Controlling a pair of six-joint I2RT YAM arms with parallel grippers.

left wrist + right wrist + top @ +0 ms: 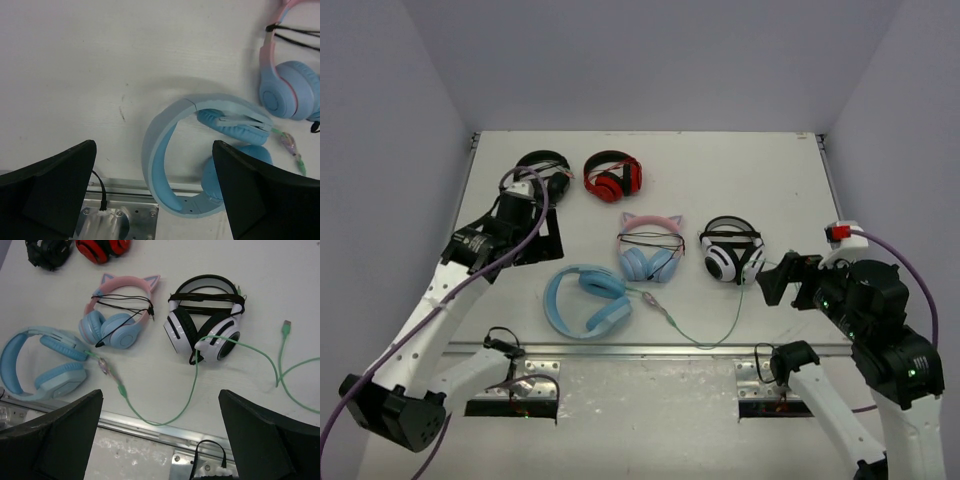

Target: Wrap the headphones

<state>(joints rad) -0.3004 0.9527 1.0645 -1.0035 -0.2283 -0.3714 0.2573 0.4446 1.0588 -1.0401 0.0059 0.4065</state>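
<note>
Headphones (586,301) lie flat on the table (720,170), cable (160,424) loose. Left gripper (154,145) and right gripper (161,395) are wide open, holding nothing.

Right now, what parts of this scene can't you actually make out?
- Top view: black headphones partly behind the left arm.
- Left wrist view: light-blue headphones, lower earcup mostly behind a finger of the left gripper.
- Right wrist view: green cable loops off the right edge; red headphones cut by the top edge.
</note>
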